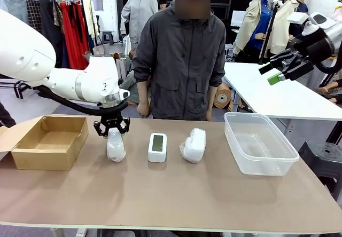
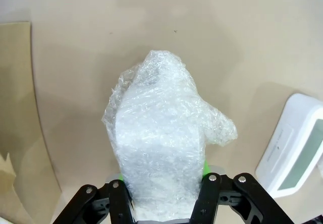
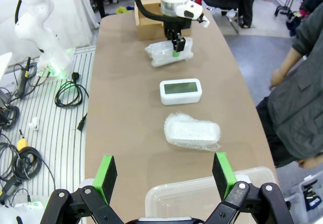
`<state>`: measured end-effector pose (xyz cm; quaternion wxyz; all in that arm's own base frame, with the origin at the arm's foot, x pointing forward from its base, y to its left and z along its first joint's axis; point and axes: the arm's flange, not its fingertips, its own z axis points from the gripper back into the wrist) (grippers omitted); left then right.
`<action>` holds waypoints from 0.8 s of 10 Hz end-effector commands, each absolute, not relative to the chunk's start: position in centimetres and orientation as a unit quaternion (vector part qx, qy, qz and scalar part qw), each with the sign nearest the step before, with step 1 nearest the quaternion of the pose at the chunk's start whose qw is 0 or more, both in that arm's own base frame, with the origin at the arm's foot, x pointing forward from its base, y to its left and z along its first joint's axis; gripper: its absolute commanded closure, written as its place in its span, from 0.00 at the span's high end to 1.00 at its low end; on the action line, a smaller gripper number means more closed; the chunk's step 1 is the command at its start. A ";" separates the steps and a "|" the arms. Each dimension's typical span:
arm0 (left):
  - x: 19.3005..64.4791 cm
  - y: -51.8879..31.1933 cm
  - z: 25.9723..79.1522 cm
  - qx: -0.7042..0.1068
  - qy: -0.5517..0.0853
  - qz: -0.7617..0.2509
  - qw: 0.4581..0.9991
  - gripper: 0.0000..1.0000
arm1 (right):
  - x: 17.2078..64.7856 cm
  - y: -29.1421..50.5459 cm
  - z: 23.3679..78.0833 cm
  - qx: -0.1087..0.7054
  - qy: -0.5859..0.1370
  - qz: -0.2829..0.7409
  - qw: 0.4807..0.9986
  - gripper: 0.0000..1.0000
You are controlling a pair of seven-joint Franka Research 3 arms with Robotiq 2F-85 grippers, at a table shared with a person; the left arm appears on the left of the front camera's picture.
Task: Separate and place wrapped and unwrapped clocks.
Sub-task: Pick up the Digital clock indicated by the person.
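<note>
Now, the desk (image 1: pixel 160 194) carries everything. An open cardboard box (image 1: pixel 48 141) sits at my left end and a clear plastic tub (image 1: pixel 259 143) at my right end, with three clocks in a row between them. A person (image 1: pixel 181 61) stands at the far side, hands low by the desk edge and apart from the clocks.

My left arm (image 1: pixel 59 79) reaches in low, its wrist turned straight down over the leftmost clock. My right arm (image 1: pixel 326 37) hangs high off to the right, well above the desk.

The wrapped clock (image 1: pixel 116 147) stands just beside the box, and its lower end looks to rest on the desk. I judge it light, with a hard core under a soft, springy skin of bubble wrap. The film may slide, so the hold belongs across the firm body, not on the loose flap that sticks out at one side. The second wrapped clock (image 1: pixel 193 144) lies nearer the tub and should handle alike. The bare clock (image 1: pixel 157 147) between them is stiff and smooth, best taken by its edges, away from the screen.

My left end effector (image 1: pixel 111 132) is clamped on the upper end of the first wrapped clock, green pads (image 2: pixel 121 177) pressed into the wrap on both sides. My right end effector (image 3: pixel 165 173) has its fingers spread wide and holds nothing.
</note>
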<state>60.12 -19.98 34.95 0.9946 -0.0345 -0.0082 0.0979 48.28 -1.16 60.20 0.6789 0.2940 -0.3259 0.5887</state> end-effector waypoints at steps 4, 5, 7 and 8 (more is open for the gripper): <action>57.1 -19.9 44.6 -0.008 -0.047 0.040 0.998 0.00 | 48.3 -1.1 60.3 0.295 -0.327 0.590 0.677 1.00; 56.7 -20.2 47.6 -0.021 -0.061 0.010 0.998 0.00 | 48.3 -1.1 60.3 0.295 -0.327 0.590 0.677 1.00; 56.6 -20.6 52.0 -0.015 -0.073 -0.029 0.997 0.00 | 48.3 -1.1 60.3 0.295 -0.327 0.590 0.677 1.00; 56.6 -20.8 54.7 -0.019 -0.078 -0.043 0.996 0.00 | 48.3 -1.1 60.3 0.295 -0.327 0.590 0.677 1.00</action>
